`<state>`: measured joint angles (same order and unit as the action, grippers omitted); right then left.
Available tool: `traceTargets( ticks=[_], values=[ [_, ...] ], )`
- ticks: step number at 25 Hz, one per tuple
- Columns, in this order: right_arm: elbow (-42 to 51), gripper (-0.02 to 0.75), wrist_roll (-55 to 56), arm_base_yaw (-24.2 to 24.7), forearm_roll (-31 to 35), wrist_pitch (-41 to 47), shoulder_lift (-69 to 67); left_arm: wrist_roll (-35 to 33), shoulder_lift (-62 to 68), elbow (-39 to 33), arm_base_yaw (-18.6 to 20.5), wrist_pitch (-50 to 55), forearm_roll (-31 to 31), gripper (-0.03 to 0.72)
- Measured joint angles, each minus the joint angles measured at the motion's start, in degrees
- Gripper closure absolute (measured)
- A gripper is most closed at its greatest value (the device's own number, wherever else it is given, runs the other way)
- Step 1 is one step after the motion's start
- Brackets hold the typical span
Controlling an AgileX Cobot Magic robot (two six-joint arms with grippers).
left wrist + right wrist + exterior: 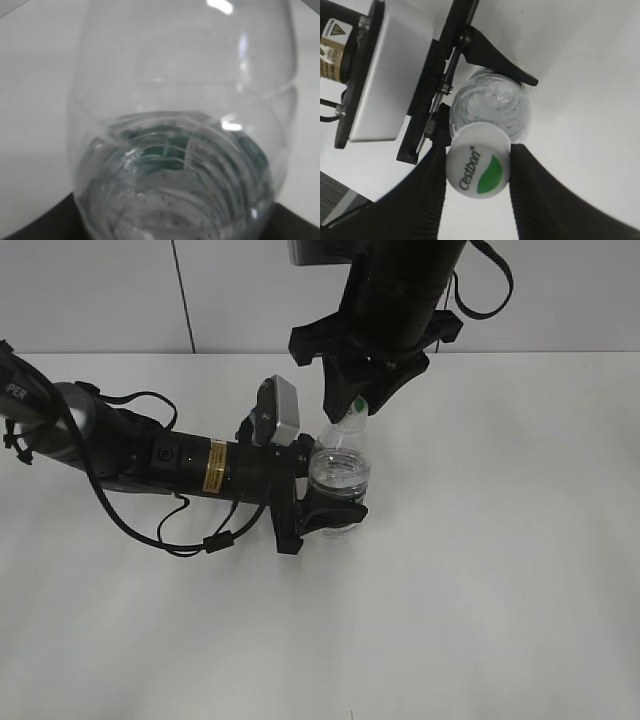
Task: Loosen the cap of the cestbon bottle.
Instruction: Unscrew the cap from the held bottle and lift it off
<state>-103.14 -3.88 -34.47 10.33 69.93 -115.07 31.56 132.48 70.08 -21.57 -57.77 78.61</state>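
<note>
The clear cestbon bottle [340,472] stands upright on the white table, its body clamped in my left gripper [325,502], which reaches in from the left. In the left wrist view the bottle [185,125] fills the frame, with a greenish tint showing in the water. The white cap [478,167], with a green half-moon mark and "Cestbon" print, sits on the neck between the two black fingers of my right gripper [477,175], which press on its sides from above. In the exterior view the cap [355,407] shows just under the right gripper [357,400].
The white table [500,570] spreads around the bottle. The left arm's cables [190,535] trail on the table to the left. A white wall with a dark seam [180,290] stands behind.
</note>
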Motion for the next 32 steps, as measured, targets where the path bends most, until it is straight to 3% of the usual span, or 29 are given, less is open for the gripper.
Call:
traceTargets(
  ticks=[32],
  values=[
    [0.0,0.445,-50.1,0.0,1.3,0.11,0.12,-0.3,0.0,0.0,0.0,-1.06,1.01,0.274]
  ],
)
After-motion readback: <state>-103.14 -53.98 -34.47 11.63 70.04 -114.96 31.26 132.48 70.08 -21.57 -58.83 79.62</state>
